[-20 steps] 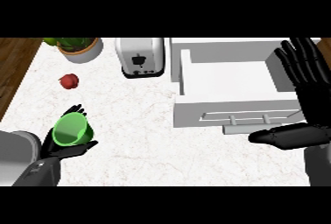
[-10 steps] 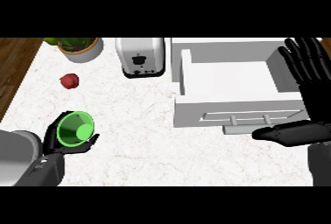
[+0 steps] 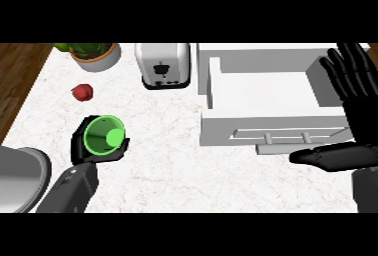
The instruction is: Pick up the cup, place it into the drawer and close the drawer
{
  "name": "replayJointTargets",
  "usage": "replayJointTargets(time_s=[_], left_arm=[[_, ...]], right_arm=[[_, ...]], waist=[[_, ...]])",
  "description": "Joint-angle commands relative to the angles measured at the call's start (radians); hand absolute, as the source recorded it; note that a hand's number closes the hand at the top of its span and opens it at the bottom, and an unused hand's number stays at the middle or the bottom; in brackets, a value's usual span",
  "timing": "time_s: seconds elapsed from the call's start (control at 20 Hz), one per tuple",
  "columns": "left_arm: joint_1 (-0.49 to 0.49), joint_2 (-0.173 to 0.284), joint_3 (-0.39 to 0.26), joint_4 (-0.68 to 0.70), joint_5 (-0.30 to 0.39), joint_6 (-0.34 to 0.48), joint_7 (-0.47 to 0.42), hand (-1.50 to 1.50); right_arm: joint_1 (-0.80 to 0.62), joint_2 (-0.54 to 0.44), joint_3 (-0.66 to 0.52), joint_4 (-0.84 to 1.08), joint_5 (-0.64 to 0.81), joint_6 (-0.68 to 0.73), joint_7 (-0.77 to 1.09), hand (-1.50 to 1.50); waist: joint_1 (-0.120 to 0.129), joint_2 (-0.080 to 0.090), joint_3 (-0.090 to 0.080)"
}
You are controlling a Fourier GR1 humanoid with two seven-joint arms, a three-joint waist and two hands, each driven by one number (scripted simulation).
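Head view, and the green cup (image 3: 104, 136) sits in the left hand (image 3: 96, 150) over the left half of the tabletop (image 3: 170, 175), mouth tipped up toward us, black fingers (image 3: 78, 141) curled round its wall from below. It looks like a small, smooth plastic cup, probably light and stiff, and its glossy side could slip, so wrapping round the body as the hand does seems the sensible hold. Across on the right, the white drawer (image 3: 266, 95) stands pulled open, a boxy tray with a bar handle (image 3: 288, 138) on its front face. The right hand (image 3: 354, 75) rests at the right edge, fingers straight and spread. Cup and drawer are well apart, so my read is the carry across comes next. Up along the far edge: a shiny metal toaster (image 3: 162, 65), a potted plant (image 3: 92, 52) at the far left corner, and a small red fruit (image 3: 83, 92) on the pale marbled surface.
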Motion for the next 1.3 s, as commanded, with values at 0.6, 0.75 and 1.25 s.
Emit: replayJointTargets(time_s=[0.6, 0.75, 1.25], left_arm=[[-0.246, -0.152, -0.193, -0.409, -0.011, -0.036, 0.362, 1.50], [-0.374, -0.158, -0.239, -0.449, 0.034, 0.064, 0.476, 1.50], [-0.643, -0.159, -0.421, -0.459, 0.122, 0.338, 0.800, 1.50]], right_arm=[[0.026, -0.017, -0.020, -0.009, 0.013, -0.001, 0.014, -1.50], [-0.060, -0.002, -0.006, 0.050, 0.047, -0.043, 0.029, -1.50], [0.023, 0.000, -0.009, 0.003, 0.038, -0.010, -0.027, -1.50]], waist=[[0.035, -0.018, 0.004], [0.028, -0.014, 0.004], [-0.005, -0.007, 0.004]])
